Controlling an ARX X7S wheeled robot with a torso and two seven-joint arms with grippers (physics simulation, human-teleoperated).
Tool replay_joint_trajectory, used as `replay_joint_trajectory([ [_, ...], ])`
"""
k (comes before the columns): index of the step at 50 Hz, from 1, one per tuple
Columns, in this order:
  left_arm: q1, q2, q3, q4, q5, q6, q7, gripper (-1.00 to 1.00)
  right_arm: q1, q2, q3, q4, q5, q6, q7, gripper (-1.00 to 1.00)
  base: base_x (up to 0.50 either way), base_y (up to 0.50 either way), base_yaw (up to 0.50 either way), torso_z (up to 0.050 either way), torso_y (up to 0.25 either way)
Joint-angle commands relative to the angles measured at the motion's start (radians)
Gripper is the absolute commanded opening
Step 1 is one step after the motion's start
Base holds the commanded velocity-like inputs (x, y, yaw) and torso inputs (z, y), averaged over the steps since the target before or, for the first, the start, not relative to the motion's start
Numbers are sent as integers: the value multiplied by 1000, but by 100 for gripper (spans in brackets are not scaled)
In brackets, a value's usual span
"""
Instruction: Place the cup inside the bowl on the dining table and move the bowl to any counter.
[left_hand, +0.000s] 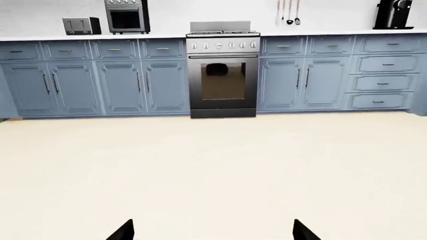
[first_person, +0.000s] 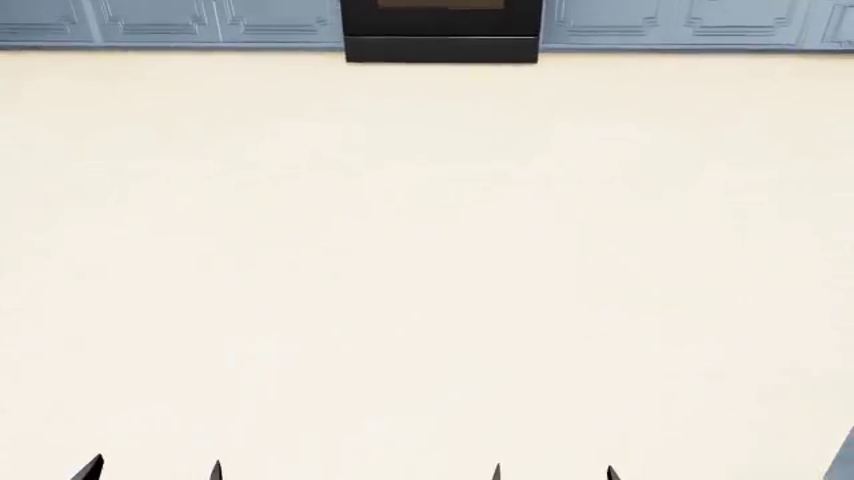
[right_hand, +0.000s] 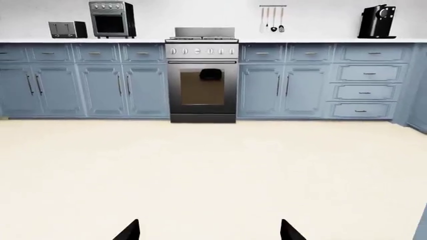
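Both grippers, left (left_hand: 212, 231) and right (right_hand: 209, 230), spread with nothing between; boxy steel oven (right_hand: 202, 75) sits between panelled blue cabinets (right_hand: 80, 85) under a smooth white counter (right_hand: 313, 40).

Both wrist cameras look level across the pale floor (right_hand: 213, 170) from far back, facing the oven (left_hand: 223, 80) and blue cabinets (right_hand: 87, 85). The head camera tilts down, showing floor, gripper tips and the base of the oven and cabinets.
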Motion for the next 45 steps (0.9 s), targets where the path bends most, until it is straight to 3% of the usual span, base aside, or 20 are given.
replay_joint_trajectory([
  [1, 0, -8, 7, 2, -8, 0, -6, 100, 1, 7, -8, -1, 6, 1, 9, 100, -500, 0, 0, 0, 0],
  [45, -7, -29, 29, -9, -32, 6, -29, 100, 9, 24, -30, 7, 35, 7, 36, 100, -500, 0, 0, 0, 0],
])
